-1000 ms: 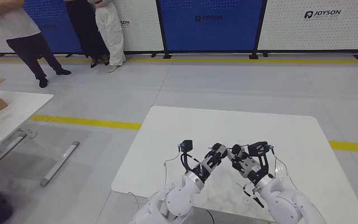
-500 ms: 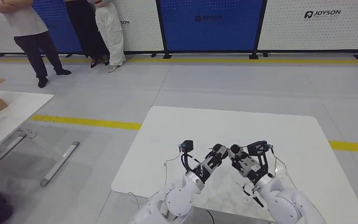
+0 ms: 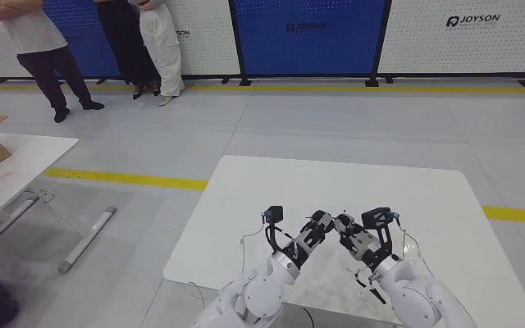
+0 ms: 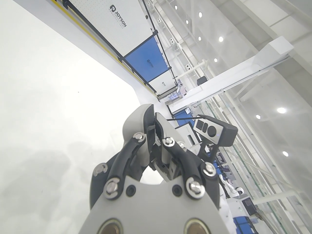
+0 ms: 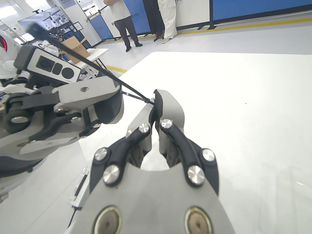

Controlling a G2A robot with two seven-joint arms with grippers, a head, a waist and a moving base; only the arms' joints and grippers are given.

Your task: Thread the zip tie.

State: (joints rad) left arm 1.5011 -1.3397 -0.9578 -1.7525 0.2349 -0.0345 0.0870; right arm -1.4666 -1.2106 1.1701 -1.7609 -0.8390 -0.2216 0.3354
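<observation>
Looking down from the top camera, both arms meet tip to tip over the near part of the white table, and the grippers seem to sit a bit above the surface rather than on it. The left gripper has its 2 fingers pressed together, and a thin black strand of the zip tie comes out from between them and runs off toward the right arm's wrist camera. The right gripper is clamped too, pinching the tie right at its fingertips. From that pinch point I can make out 2 strands. 1 is a short bit going straight across to the left gripper's pad, which is just beside it. The other is a long strap that runs up and away over the left gripper's finger and ends in a thicker dark lump in the air. That lump is too blurry to say for sure what it is. So the tie is strung between the 2 grippers, up in the air and not touching the table. Whether those strands make a closed loop, I honestly can't tell.
</observation>
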